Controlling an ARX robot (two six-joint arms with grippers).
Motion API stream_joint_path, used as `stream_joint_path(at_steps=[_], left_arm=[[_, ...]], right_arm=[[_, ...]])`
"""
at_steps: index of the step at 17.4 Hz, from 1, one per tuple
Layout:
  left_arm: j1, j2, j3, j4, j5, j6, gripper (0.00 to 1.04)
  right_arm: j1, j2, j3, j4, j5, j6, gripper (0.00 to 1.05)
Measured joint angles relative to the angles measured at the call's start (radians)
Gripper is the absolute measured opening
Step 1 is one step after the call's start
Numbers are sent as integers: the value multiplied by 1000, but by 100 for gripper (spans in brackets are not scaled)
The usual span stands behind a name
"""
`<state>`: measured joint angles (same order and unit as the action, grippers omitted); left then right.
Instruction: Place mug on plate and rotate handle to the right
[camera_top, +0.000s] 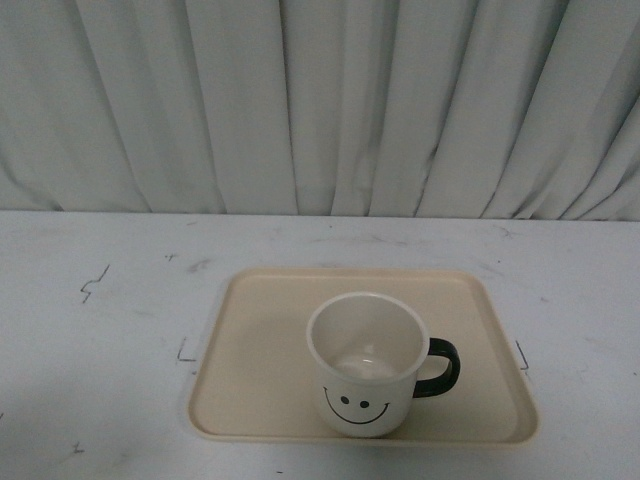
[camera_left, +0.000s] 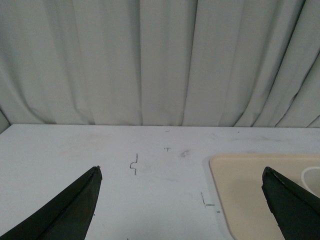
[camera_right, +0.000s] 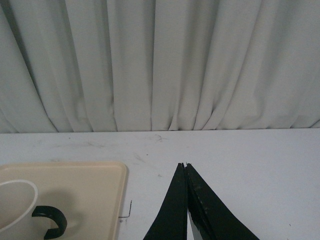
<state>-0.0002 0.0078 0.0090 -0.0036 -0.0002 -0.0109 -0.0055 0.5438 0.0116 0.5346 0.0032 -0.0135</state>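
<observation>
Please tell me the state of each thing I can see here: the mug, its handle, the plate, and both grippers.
mug: upright, empty, standing on the plate, smiley toward the camera.
handle: pointing to the right.
plate: flat on the table, holding only the mug.
left gripper: open, holding nothing.
right gripper: shut, holding nothing.

Ahead of me a white surface (camera_top: 100, 330), scuffed and carrying small dark pen-like marks (camera_top: 94, 283) plus short corner ticks (camera_top: 185, 352), runs back to a pale pleated curtain (camera_top: 320, 100) hanging across the whole background.
</observation>
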Motion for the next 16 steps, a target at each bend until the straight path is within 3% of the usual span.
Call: stream_joint_path(at_steps=[16], left_arm=[[0, 0, 0, 0, 0, 0, 98]], right_arm=[[0, -363, 0, -351, 0, 0, 2]])
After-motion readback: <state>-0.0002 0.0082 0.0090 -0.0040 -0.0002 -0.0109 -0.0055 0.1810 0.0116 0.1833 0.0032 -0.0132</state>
